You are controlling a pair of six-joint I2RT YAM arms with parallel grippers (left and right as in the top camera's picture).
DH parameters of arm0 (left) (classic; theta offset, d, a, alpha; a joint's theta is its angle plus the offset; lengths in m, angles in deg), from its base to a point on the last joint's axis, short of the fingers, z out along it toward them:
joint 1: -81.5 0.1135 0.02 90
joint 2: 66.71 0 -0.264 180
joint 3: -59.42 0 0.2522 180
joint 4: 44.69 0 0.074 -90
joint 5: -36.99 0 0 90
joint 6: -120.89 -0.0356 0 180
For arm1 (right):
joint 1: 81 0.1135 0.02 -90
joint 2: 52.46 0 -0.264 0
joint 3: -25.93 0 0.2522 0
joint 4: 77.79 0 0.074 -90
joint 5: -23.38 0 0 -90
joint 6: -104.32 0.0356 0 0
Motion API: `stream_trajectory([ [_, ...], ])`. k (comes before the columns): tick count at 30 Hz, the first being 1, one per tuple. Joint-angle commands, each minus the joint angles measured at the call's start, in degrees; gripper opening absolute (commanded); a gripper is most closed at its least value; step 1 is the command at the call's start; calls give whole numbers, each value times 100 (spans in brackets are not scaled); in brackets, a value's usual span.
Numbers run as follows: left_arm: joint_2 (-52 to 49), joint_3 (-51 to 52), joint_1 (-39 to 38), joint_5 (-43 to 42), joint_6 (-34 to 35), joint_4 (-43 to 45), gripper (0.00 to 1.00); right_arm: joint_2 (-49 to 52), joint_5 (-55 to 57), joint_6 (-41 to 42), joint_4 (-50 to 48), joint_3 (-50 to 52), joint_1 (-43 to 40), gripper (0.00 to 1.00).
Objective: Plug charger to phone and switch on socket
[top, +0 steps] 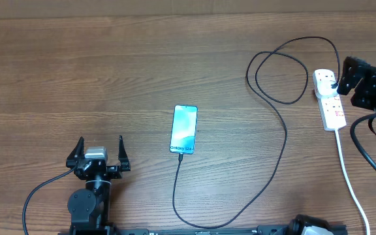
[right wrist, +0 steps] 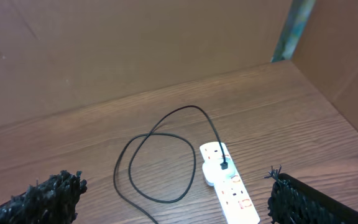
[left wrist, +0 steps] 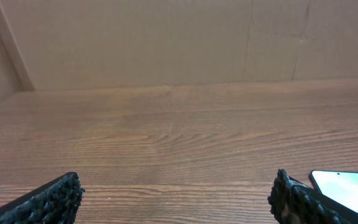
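The right gripper (right wrist: 173,182) was held wide and empty with the socket (right wrist: 234,193) just ahead, the left gripper (top: 100,141) likewise with the phone (top: 183,128) to its right, and it was judged that the socket could be shoved or the charger (top: 286,137) knocked loose by an off-centre press.

Brown wood-grain table (top: 109,65) closed in by plain brown walls (left wrist: 166,43).
The walls look like flat board and meet at corners; soft, even light falls on the tabletop.
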Motion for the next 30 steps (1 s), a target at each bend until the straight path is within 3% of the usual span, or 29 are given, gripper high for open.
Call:
stream_trajectory([
  [1,61,20,26,-28,-153,7,100,72,-11,-68,4,-92,146,100],
  [30,61,20,26,-28,-153,7,100,874,-11,-68,13,-92,533,100],
])
